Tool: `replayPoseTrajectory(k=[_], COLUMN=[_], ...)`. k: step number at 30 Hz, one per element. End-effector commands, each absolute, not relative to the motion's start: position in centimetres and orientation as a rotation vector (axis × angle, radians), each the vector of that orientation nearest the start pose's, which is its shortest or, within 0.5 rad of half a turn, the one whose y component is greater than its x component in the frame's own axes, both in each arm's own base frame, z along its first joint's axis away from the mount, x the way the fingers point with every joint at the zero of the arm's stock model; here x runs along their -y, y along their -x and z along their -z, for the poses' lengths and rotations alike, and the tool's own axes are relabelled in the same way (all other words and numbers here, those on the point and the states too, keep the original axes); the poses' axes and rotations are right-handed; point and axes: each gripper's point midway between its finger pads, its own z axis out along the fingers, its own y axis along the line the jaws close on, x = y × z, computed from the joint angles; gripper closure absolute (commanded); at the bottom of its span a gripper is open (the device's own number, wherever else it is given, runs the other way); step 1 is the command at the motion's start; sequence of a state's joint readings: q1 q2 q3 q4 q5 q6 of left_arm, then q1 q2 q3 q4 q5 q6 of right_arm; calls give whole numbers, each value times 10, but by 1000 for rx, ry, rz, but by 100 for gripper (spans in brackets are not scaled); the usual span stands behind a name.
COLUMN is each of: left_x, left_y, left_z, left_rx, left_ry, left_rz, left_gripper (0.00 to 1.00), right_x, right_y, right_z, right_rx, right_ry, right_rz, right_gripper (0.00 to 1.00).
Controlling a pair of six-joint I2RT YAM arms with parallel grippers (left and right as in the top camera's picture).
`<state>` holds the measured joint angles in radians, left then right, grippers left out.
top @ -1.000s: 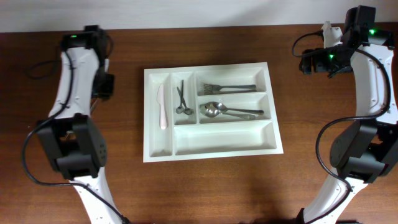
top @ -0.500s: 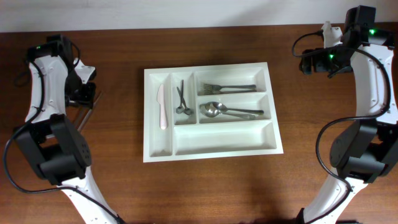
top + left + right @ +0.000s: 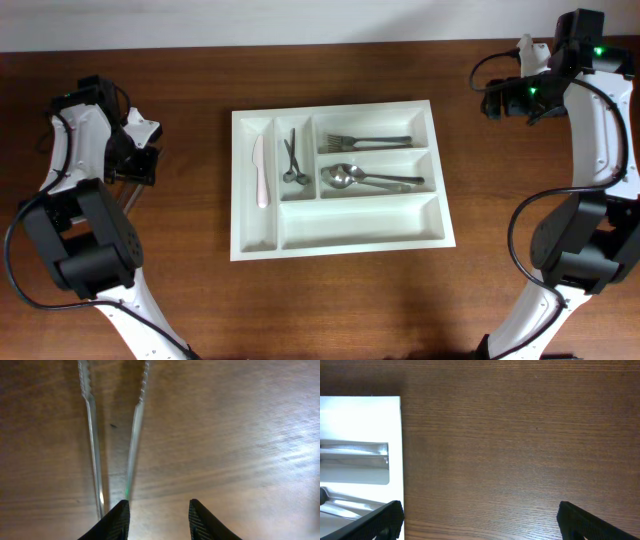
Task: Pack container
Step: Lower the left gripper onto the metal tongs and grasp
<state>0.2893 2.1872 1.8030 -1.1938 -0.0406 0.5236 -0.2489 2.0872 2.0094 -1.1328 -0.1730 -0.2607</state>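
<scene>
Container (image 3: pixel 360 225), a big white cutlery tray, lies flat in the middle of the brown wooden surface (image 3: pixel 500 260), between the two arms. A white knife (image 3: pixel 261 172) lies in its far-left narrow compartment, and small metal pieces (image 3: pixel 292 158) lie in the narrow one beside it. Forks (image 3: pixel 365 141) fill the top crosswise compartment and spoons (image 3: pixel 365 178) the middle one.

The left claw (image 3: pixel 156 510) hangs low over the surface well to the left of the tray. Its fingers are parted partway, with only bare wood between them. Metal tongs (image 3: pixel 94 450) lie on the wood just ahead of it, their two arms running away from the left fingertip.

The right claw (image 3: pixel 480 520) is spread wide and grips nothing. It is over bare wood near the far right corner of the tray, whose edge shows at the left of the wrist view.
</scene>
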Motion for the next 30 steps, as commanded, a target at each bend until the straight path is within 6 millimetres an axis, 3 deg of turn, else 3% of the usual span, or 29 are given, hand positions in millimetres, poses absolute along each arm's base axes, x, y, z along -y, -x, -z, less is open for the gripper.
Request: replayPoseTrajectory(k=[1, 23, 30], left_x=[-137, -142, -141], left_y=[-399, -412, -409], left_z=[-56, -53, -37], left_rx=[-3121, -3070, -3102], left_ry=[-385, -379, -386], left_rz=[-130, -164, -138], left_gripper=[60, 64, 64], right_x=[93, 93, 93], right_y=[-479, -479, -479], right_z=[-166, -166, -166], right_rx=[-2727, -2727, -2727], right_ry=[43, 43, 43], right_rz=[-86, -86, -86], right_gripper=[1, 1, 1])
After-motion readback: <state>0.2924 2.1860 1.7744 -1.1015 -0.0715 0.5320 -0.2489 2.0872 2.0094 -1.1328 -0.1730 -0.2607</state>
